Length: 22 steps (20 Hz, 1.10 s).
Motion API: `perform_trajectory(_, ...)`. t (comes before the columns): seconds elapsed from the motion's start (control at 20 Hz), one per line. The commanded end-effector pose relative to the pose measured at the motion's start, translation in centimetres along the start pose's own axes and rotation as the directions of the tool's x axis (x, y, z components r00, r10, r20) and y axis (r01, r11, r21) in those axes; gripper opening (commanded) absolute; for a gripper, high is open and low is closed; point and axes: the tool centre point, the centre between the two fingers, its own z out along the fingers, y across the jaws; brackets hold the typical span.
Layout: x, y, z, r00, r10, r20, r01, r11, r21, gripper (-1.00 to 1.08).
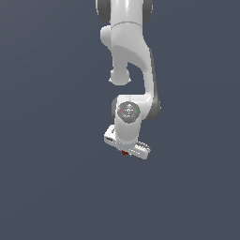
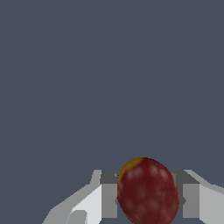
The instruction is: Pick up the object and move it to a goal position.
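Note:
The object is a tiny dark red roundish ball [image 1: 124, 153] with a small yellow patch. In the exterior view it shows only as a red speck under the white gripper [image 1: 125, 151], mostly hidden by the hand. In the wrist view the ball [image 2: 148, 192] fills the gap between the two grey fingertips [image 2: 109, 194], which press on both its sides. The gripper [image 2: 148, 197] is shut on the ball and holds it.
The white arm [image 1: 129, 56] comes down from the top of the exterior view. All around is a plain dark grey-blue surface [image 1: 47, 140] with no other objects or edges in sight.

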Motion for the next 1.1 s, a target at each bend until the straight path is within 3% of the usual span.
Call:
perform_trajectory(0.0,0.5,0.5,-2.1,1.000,0.001,-0.001,-0.001,1.000,0.001,-1.00)
perform_trajectory(0.55,2.8,2.6,-11.1,1.000,0.001,-0.001,-0.001,1.000,0.001,-1.00)
perform_trajectory(1.05,3.3,2.9,-12.7,1.000,0.001,-0.001,-0.001,1.000,0.001,-1.00)
